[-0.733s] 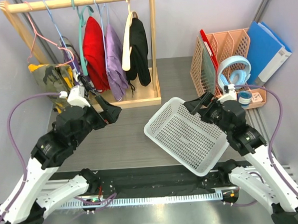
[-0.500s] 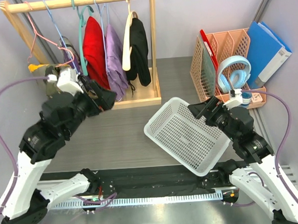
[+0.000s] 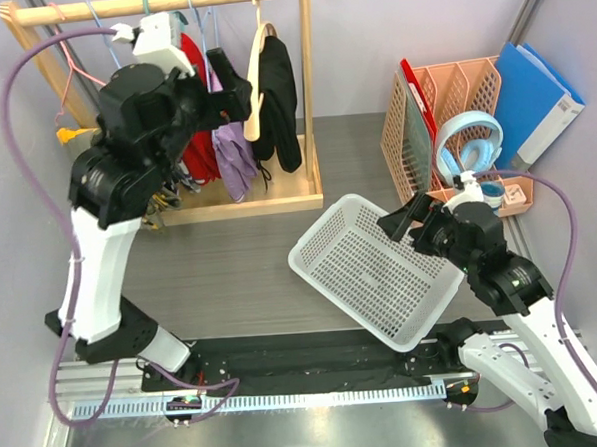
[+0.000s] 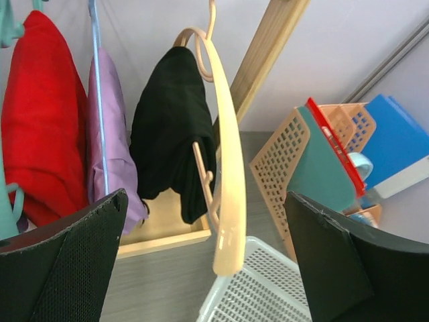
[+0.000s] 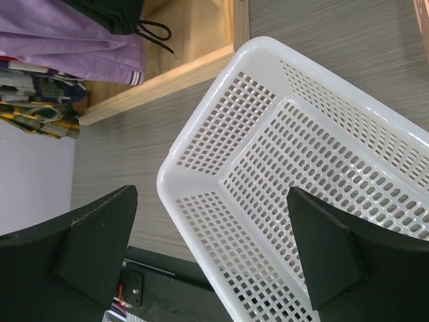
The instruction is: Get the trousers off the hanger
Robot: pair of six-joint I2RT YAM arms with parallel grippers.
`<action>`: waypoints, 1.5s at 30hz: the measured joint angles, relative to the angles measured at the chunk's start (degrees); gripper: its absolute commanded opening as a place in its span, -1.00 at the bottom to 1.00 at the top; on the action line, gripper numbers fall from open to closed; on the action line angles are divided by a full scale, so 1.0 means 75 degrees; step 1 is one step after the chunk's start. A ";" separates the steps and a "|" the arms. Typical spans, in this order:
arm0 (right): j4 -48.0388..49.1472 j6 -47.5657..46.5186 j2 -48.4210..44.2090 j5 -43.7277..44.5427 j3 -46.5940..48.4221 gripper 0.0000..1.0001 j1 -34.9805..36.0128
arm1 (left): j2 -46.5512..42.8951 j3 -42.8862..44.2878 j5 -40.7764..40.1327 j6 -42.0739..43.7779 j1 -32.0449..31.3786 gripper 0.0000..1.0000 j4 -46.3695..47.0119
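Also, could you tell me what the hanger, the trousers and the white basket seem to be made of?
The hanger looks like smooth pale wood or plastic; its cream sheen leaves that open. The trousers look like soft matte black fabric, draping in folds. The basket looks like glossy white moulded plastic with slotted walls.

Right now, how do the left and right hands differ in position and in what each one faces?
The left hand is high, up by the wooden rail; the right hand is lower, but well above the table. The left hand faces the cream hanger carrying the black trousers; the right hand faces the white basket. Shared: both hands are open and hold nothing.
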 measured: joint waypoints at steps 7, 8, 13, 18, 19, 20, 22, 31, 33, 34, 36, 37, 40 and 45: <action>-0.0356 -0.0035 -0.0562 -0.0038 0.0446 0.99 0.0000 | 0.0921 0.0187 0.1148 0.0137 0.0901 0.91 0.0332; -0.0399 -0.0038 -0.0624 -0.0038 0.0487 0.99 0.0000 | 0.0985 0.0134 0.1343 0.0099 0.0982 0.87 0.0460; -0.0609 -0.0035 -0.0868 -0.0041 0.0568 0.99 0.0000 | 0.1192 -0.0017 0.2145 -0.0163 0.1084 0.58 0.0909; -0.0793 -0.0009 -0.1081 -0.0055 0.0568 0.99 0.0000 | 0.1451 -0.0017 0.2567 -0.0393 0.1078 0.33 0.1105; -0.0819 -0.0003 -0.1128 -0.0055 0.0571 0.99 0.0000 | 0.1504 -0.0026 0.2608 -0.0440 0.1078 0.19 0.1107; -0.0842 -0.0003 -0.1169 -0.0055 0.0571 0.99 0.0000 | 0.1559 -0.0047 0.2646 -0.0484 0.1078 0.12 0.1107; -0.0877 0.0000 -0.1215 -0.0058 0.0574 0.99 0.0000 | 0.1612 -0.0137 0.2704 -0.0516 0.1078 -0.06 0.1125; -0.0944 0.0006 -0.1227 -0.0087 0.0609 0.99 0.0000 | 0.1682 -0.0414 0.2745 -0.0667 0.1090 -0.97 0.1128; -0.0962 0.0009 -0.1227 -0.0093 0.0609 0.99 0.0000 | 0.1684 -0.0423 0.2745 -0.0667 0.1116 -1.00 0.1151; -0.0968 0.0012 -0.1227 -0.0096 0.0609 0.99 0.0000 | 0.1684 -0.0423 0.2731 -0.0670 0.1113 -0.99 0.1157; -0.0970 0.0026 -0.1227 -0.0102 0.0609 0.99 0.0000 | 0.1684 -0.0423 0.2652 -0.0670 0.1113 -0.99 0.1172; -0.0970 0.0029 -0.1227 -0.0111 0.0612 0.99 0.0000 | 0.1682 -0.0423 0.2600 -0.0667 0.1113 -0.99 0.1180; -0.0973 0.0032 -0.1230 -0.0119 0.0612 0.99 0.0000 | 0.1684 -0.0423 0.2460 -0.0659 0.1107 -1.00 0.1207; -0.0991 0.0041 -0.1276 -0.0119 0.0627 0.99 0.0000 | 0.1682 -0.0423 0.2116 -0.0586 0.1040 -0.99 0.1311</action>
